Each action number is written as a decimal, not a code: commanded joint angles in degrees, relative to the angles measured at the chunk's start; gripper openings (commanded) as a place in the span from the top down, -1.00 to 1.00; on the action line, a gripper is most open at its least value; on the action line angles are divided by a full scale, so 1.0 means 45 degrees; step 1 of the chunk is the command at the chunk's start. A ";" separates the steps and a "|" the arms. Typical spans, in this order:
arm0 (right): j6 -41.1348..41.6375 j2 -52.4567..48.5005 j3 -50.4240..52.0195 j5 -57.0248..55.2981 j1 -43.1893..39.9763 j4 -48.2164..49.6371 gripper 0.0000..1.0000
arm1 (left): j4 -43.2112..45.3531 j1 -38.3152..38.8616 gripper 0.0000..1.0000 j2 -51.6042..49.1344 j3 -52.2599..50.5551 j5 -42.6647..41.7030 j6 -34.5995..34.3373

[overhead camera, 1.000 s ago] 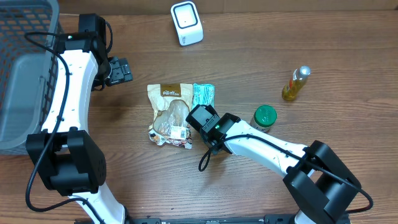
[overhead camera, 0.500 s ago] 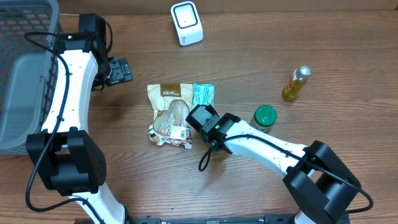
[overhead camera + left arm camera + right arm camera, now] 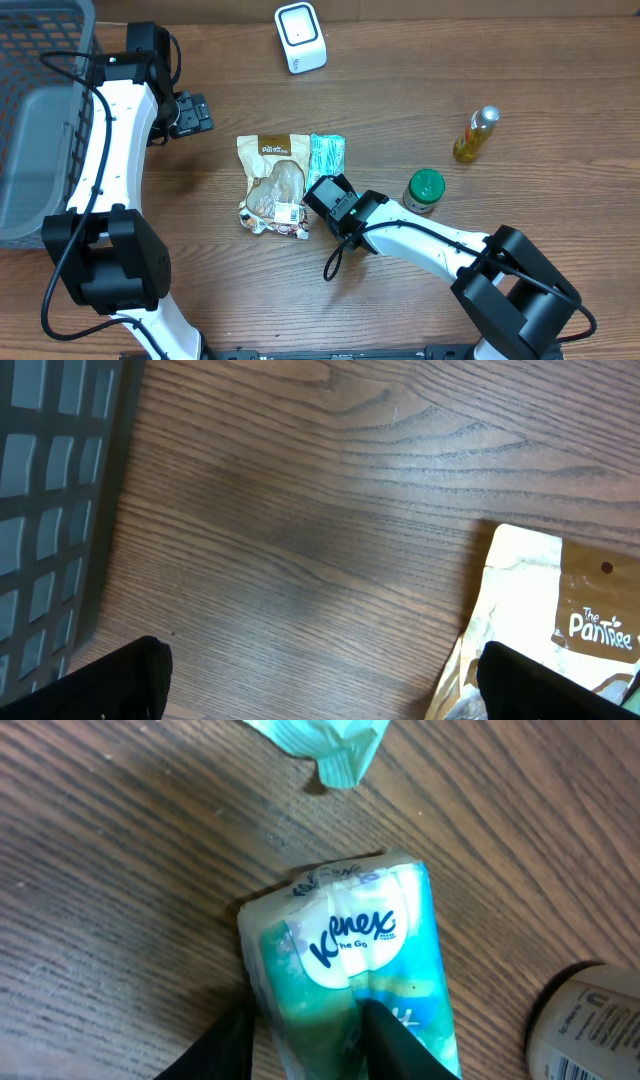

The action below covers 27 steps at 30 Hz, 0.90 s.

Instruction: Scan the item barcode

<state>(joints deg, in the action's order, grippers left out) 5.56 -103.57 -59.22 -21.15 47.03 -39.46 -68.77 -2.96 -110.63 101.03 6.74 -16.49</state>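
the tissue pack (image 3: 350,955), teal and white with a kleenex label facing up, is under the right claw, a little way to the right of the snack bag (image 3: 272,180), lying on the wooden table (image 3: 520,60). the right claw (image 3: 305,1038) is at the pack's near end, by the snack bag's lower right corner. it is partly closed, with a dark finger (image 3: 225,1045) on each side of the pack, pressing on the wrapper. whether that end is off the wood i cannot tell.

the scanner (image 3: 300,37), a small white box, stands well beyond the snack bag's top edge. the left claw (image 3: 192,112) hovers up and to the left of the snack bag, spread wide and holding nothing. a grey basket (image 3: 40,110) is far to the left of the snack bag. a jar (image 3: 424,190) with a green lid stands to the right of the snack bag, past the pack. a yellow bottle (image 3: 476,133) is farther right again.
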 commanded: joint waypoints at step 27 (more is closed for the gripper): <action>0.0087 0.1195 -0.1773 0.2370 -0.0039 -0.0704 0.93 | 0.0010 0.0165 -0.99 0.0199 0.0204 0.0165 0.0044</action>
<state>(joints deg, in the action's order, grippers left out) 5.69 -102.72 -63.68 -15.11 46.92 -42.26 -68.79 -2.96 -110.63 101.03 6.74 -16.51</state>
